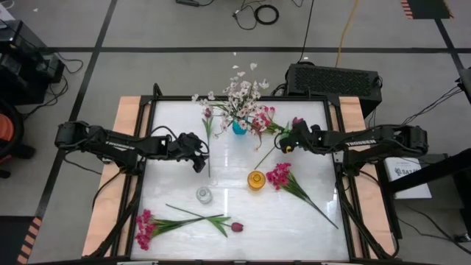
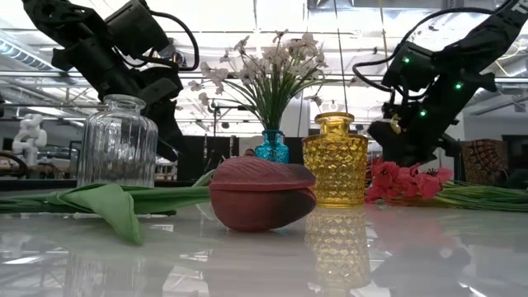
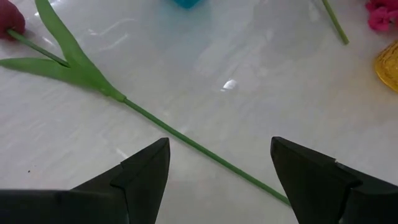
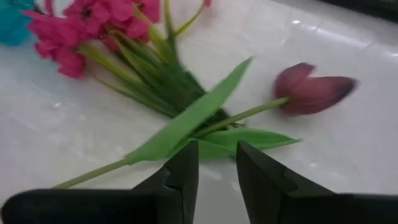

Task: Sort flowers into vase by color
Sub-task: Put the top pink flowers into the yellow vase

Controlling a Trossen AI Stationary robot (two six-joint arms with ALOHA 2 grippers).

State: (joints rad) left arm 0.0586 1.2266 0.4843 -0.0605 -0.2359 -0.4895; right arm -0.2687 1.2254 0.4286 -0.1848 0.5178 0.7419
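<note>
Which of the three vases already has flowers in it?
The small blue vase at the back holds white flowers; the clear and yellow vases stand empty.

Brand lettering can be read on the right arm in the high view.

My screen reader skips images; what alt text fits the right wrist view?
The right gripper jaws close in around a green-stemmed maroon tulip lying on the white table. A magenta flower cluster lies beyond it.
</note>
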